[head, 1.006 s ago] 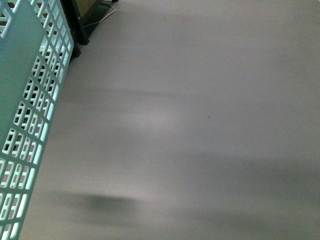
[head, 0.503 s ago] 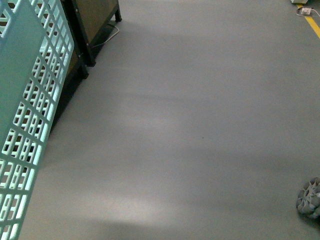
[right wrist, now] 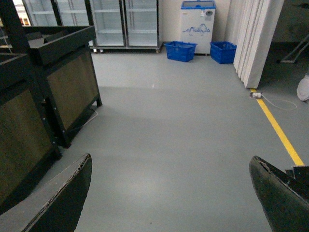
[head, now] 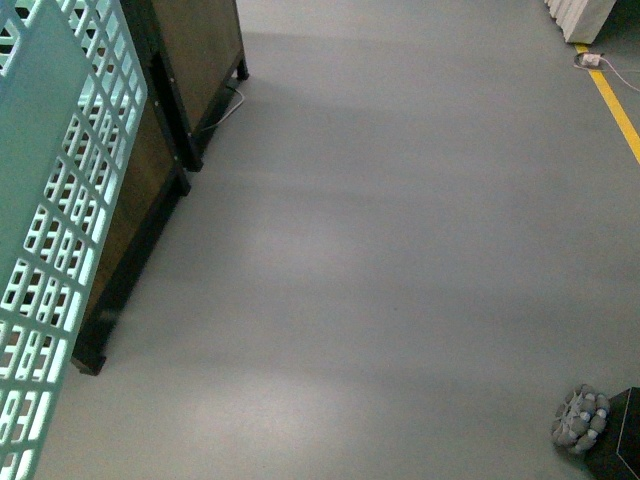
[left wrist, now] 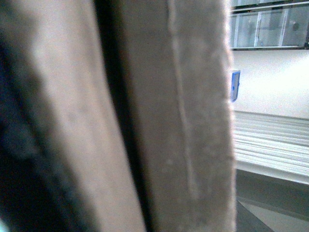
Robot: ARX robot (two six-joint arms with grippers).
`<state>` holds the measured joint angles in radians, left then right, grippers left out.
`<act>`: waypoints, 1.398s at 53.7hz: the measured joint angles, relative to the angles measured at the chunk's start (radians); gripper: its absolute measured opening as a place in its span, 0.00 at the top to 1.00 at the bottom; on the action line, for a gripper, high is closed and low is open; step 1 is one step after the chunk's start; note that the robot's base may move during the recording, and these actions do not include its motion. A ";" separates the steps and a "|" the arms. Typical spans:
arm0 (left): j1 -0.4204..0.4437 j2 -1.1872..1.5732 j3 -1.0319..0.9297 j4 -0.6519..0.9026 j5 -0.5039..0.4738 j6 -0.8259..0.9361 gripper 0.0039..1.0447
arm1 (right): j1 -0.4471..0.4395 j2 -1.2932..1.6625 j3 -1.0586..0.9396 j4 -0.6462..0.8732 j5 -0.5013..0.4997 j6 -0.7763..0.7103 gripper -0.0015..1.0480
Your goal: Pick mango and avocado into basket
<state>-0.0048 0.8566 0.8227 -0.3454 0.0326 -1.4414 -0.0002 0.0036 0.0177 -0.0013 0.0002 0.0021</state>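
In the front view the basket (head: pixel 45 150) is seen along the left edge of the frame, its slotted turquoise side turned towards the grey floor (head: pixel 400 250). Just behind it, at the upper left, a dark display stand (head: pixel 200 60) with brown panels is set on the floor. A yellow line (head: pixel 615 105) is painted at the upper right, and a small roller wheel (head: pixel 580 418) is seen at the lower right corner.

In the right wrist view the right gripper (right wrist: pixel 169 162) is held above bare floor, its jaws spread wide apart with nothing between them. Glass-door fridges (right wrist: pixel 125 21) and blue crates (right wrist: pixel 181 50) are lined along the top.

The left wrist view is filled by a blurred grey-brown surface (left wrist: pixel 183 121); how the left jaws stand cannot be told.
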 joint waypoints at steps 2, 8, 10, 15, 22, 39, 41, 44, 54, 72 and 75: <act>0.000 0.000 0.000 0.000 0.000 0.000 0.75 | 0.000 0.000 0.000 0.000 0.000 0.000 0.08; 0.000 0.000 0.000 0.000 0.000 0.000 0.75 | 0.000 0.000 0.000 0.000 0.000 0.000 0.08; 0.000 0.000 0.000 0.000 0.000 0.000 0.75 | 0.000 0.000 0.000 0.000 0.000 0.000 0.08; 0.000 0.000 0.000 0.000 0.000 0.000 0.75 | 0.000 0.000 0.000 0.000 0.000 0.000 0.08; 0.000 0.000 0.000 0.000 0.000 0.000 0.75 | 0.000 0.000 0.000 0.000 0.000 0.001 0.08; 0.000 0.000 0.003 0.000 0.000 0.000 0.75 | 0.000 0.000 0.000 0.000 0.000 0.000 0.08; 0.000 0.000 0.003 0.000 0.000 0.000 0.75 | 0.000 0.000 0.000 0.000 0.000 0.000 0.08; 0.000 0.000 0.003 0.000 0.000 -0.003 0.75 | 0.000 0.000 0.000 0.000 0.003 0.000 0.08; -0.007 -0.001 0.003 0.000 0.021 -0.017 0.75 | 0.000 0.000 0.000 0.000 0.003 0.000 0.08; -0.006 -0.001 0.006 0.000 -0.002 -0.008 0.76 | 0.000 -0.001 0.000 0.001 0.001 0.000 0.08; -0.006 -0.001 0.006 0.000 -0.001 -0.007 0.76 | 0.000 0.000 0.000 0.001 0.002 0.000 0.08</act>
<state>-0.0109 0.8555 0.8288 -0.3458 0.0319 -1.4487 -0.0002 0.0032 0.0177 -0.0006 0.0021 0.0025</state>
